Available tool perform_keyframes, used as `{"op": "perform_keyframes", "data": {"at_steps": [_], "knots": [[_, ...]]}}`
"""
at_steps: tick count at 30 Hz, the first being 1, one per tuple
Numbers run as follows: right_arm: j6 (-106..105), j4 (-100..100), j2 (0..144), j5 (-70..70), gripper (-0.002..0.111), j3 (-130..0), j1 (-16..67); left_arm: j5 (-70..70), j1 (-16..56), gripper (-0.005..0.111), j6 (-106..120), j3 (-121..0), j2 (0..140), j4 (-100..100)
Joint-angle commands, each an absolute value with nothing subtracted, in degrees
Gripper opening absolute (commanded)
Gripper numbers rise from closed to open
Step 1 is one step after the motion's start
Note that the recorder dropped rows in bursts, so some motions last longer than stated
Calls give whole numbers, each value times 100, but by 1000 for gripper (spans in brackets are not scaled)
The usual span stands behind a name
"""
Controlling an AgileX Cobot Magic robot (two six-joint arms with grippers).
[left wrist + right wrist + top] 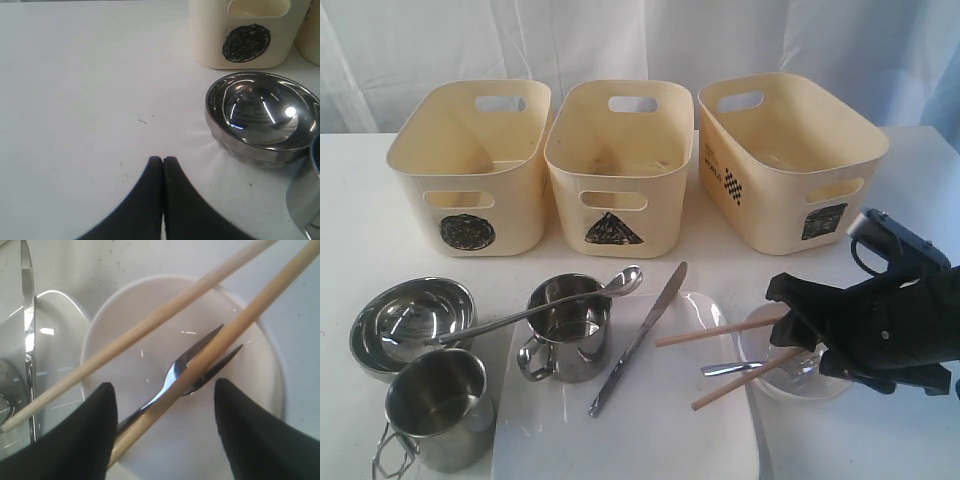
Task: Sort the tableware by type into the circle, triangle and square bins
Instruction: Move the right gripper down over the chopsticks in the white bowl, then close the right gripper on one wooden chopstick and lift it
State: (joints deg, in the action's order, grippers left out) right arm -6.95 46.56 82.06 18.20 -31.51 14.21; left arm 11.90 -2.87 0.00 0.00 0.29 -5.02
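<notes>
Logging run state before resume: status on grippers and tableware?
Left gripper shut, hovering by steel bowl. Right gripper open over clear bowl, straddling one chopstick and fork. Chopstick lies across fork; clean single pick looks doubtful.

Fork (pixel 171 376) in bowl (pixel 150 295), under chopsticks (pixel 150 326)

Lab setup, white table (pixel 350 250), white curtain backdrop (pixel 620 40)

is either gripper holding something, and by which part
Nothing is held. The right gripper is open above the bowl, around a chopstick and the fork but not closed on them. The left gripper is shut on nothing.
</notes>
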Motion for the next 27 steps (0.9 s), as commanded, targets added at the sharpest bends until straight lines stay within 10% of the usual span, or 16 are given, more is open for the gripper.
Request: {"op": "perform_keyframes", "data": {"at_steps": [1,27], "knots": [[-739,4785,8273,1647,55,-3128,1437,1160,-267,0,0,0,0,-549],[-739,4813,8445,1577,32,-3128,1437,1160,-267,0,0,0,0,-549]]}}
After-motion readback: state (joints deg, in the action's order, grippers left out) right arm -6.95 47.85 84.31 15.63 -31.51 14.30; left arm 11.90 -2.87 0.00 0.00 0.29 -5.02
